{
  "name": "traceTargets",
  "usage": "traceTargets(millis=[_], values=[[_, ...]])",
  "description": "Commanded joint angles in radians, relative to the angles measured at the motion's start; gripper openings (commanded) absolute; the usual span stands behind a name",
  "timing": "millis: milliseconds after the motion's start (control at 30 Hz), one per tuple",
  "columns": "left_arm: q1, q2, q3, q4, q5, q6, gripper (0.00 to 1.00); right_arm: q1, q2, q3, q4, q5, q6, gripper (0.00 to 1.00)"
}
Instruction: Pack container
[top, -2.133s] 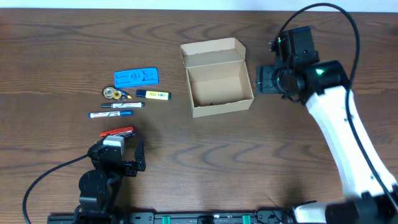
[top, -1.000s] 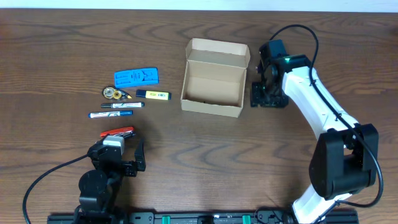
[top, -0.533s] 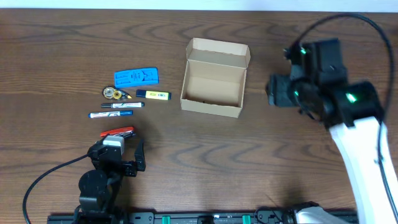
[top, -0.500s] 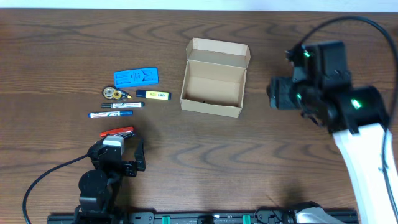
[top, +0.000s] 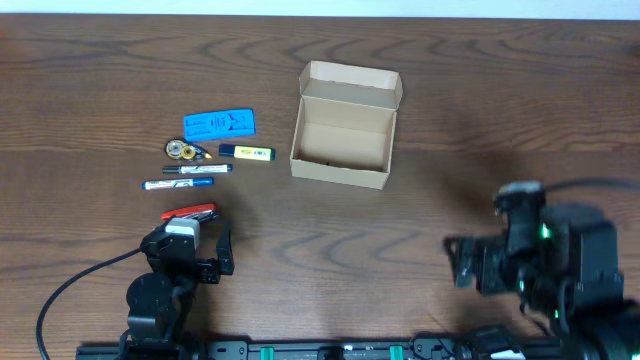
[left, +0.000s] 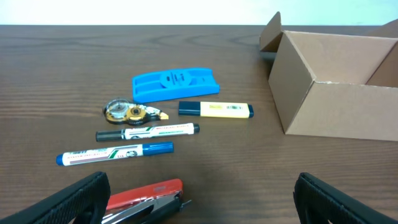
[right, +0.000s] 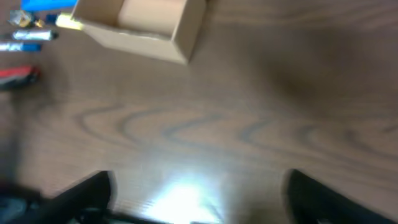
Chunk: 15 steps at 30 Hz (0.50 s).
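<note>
Toward the far middle of the bench (top: 500, 120) the box (top: 345, 125) sits open, flap standing up at the back, with nothing obvious inside. It looks like light, thin cardboard. The walls would buckle under a hard pinch and it would skid if nudged, so I'd take a side wall by its top edge, gently. It bears no printing, and the markers' (left: 147, 131) labels are too small to read. The left gripper (top: 190, 250) and right gripper (top: 462, 265) both gape wide, holding nothing.

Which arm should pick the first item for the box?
Left. The left gripper, open, sits beside the red stapler and markers; the right gripper, also open, is far off to the right of the cardboard box.
</note>
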<state>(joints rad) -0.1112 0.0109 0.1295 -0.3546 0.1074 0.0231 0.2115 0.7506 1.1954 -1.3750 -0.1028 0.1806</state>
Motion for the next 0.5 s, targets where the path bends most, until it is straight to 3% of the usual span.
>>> traceTargets(millis=[0, 167, 300, 400, 467], values=[[0.006, -0.005, -0.023, -0.003, -0.011, 0.0, 0.95, -0.008, -0.075, -0.03, -0.024, -0.074, 0.032, 0.99], [0.006, -0.005, -0.023, -0.002, 0.039, -0.005, 0.95, -0.008, -0.115, -0.031, -0.13, -0.071, 0.077, 0.99], [0.006, -0.005, -0.023, 0.01, 0.187, -0.074, 0.95, -0.008, -0.115, -0.031, -0.169, -0.08, 0.076, 0.99], [0.006, -0.005, -0.009, 0.038, 0.308, -0.124, 0.95, -0.008, -0.11, -0.031, -0.133, -0.138, -0.031, 0.99], [0.006, -0.004, 0.023, 0.016, 0.305, -0.135, 0.95, -0.008, -0.1, -0.031, -0.125, -0.139, -0.05, 0.99]])
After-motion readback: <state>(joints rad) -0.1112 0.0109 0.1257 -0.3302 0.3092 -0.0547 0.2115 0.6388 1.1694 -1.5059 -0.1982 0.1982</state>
